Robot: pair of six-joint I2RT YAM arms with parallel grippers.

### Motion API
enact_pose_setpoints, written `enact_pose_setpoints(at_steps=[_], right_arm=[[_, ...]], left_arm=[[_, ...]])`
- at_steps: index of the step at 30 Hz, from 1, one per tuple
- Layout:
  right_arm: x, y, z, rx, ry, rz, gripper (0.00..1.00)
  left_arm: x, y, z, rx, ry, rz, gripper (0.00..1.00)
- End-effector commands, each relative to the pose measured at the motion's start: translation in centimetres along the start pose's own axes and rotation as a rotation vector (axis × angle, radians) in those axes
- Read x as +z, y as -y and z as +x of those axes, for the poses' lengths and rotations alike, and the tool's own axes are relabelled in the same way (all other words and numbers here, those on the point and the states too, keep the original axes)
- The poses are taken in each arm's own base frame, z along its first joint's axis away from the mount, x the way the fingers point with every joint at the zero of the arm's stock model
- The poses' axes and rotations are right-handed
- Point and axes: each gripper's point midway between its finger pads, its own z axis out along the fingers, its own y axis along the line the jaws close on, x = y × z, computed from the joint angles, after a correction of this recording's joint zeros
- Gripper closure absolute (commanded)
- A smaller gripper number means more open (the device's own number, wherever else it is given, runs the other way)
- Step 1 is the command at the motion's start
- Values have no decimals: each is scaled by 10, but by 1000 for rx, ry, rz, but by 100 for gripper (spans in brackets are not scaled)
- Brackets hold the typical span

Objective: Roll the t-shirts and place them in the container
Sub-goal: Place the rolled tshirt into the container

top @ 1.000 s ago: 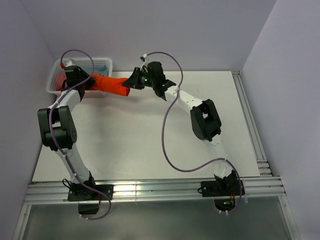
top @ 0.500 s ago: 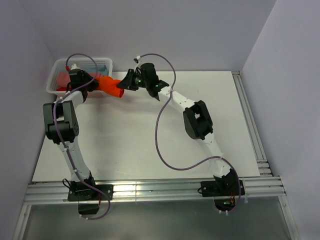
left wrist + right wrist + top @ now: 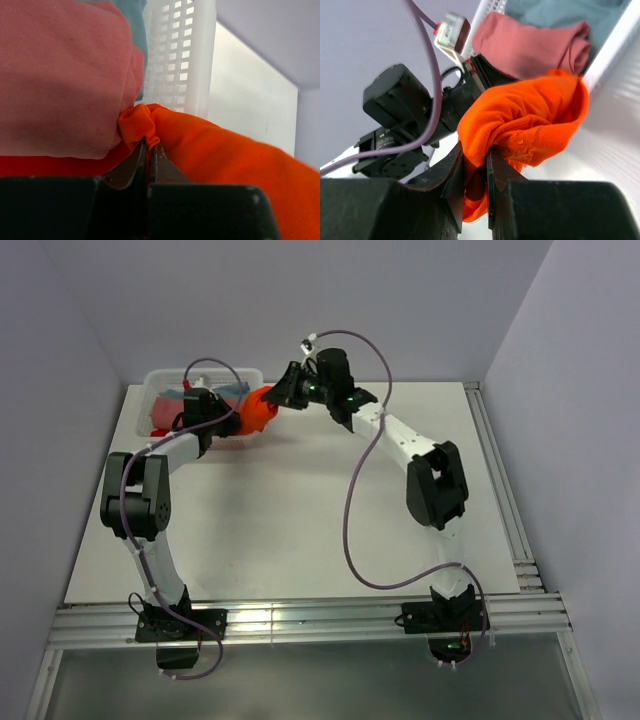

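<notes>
The rolled orange t-shirt (image 3: pixel 257 412) hangs between both grippers at the right end of the white lattice basket (image 3: pixel 165 380). My left gripper (image 3: pixel 228 420) is shut on a small fold at the roll's end (image 3: pixel 149 146), right beside a salmon-pink roll (image 3: pixel 60 75). A light blue cloth (image 3: pixel 136 15) lies behind the pink roll and a red cloth (image 3: pixel 40 166) under it. My right gripper (image 3: pixel 280 394) is shut on the roll's other end (image 3: pixel 476 152). The pink roll (image 3: pixel 530 45) and the blue cloth (image 3: pixel 570 12) show inside the basket.
The basket's wall (image 3: pixel 180 55) stands just beyond the left gripper's fingertips. The grey back wall rises close behind the basket. The white tabletop (image 3: pixel 300 520) stretches toward the arm bases, with a metal rail (image 3: pixel 500 490) along its right edge.
Both grippers have swung right with the orange roll held between them. The basket now sits further right along the back wall. The roll looks shorter and more bunched.
</notes>
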Motion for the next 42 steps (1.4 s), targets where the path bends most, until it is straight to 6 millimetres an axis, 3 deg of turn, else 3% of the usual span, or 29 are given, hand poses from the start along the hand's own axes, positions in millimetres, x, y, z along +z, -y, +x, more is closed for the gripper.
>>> enact_pose_setpoints(at_steps=[1,2,3,4,5,8,11,12,13,15,16,19,21,24,29,33,35,36,39,41,42], right_arm=[[-45,-13,-12,-24,12,6,100],[-66,-29,-21,-50,44,0,100],[-77,-25,-20,-50,49,22,100],[-89,-4,-9,-23,26,82,100],[-110,-14,-15,-59,46,86,100],[-150,12,-9,-46,11,192,100],[-177,26,10,-39,-45,232,100],[-190,17,8,-64,-24,236,100],[-196,25,17,-57,-29,271,100],[-213,14,16,-77,1,265,100],[-219,15,21,-77,-5,272,100],[-233,6,18,-90,21,267,100],[-237,2,14,-97,33,264,100],[-237,-2,13,-101,36,247,100],[-219,5,9,-72,15,217,100],[-197,13,-4,-33,10,194,100],[-183,23,-6,0,-12,187,100],[-178,16,-14,-5,3,162,100],[-159,28,-23,18,5,154,100],[-148,25,-35,12,12,123,100],[-136,39,-31,38,-8,125,100]], left_arm=[[-21,32,69,-6,-195,55,100],[-23,43,82,11,-207,62,100],[-26,44,91,16,-220,50,100],[-30,58,102,32,-235,73,100],[-31,64,109,33,-248,81,100],[-37,79,132,41,-293,95,100],[-47,99,151,46,-318,130,100],[-50,105,154,52,-317,137,100],[-56,115,166,67,-337,151,99],[-65,130,174,71,-343,177,100],[-72,142,184,83,-359,200,100],[-88,162,192,95,-378,239,100],[-94,175,175,109,-338,255,100],[-94,173,137,144,-267,206,100],[-94,172,73,167,-147,189,100],[-81,150,27,154,-65,149,100],[-74,148,15,154,-63,158,100],[-72,140,2,138,-47,150,100],[-60,128,-19,127,3,145,100],[-45,119,-27,126,19,140,100],[-40,112,-34,119,22,139,100]])
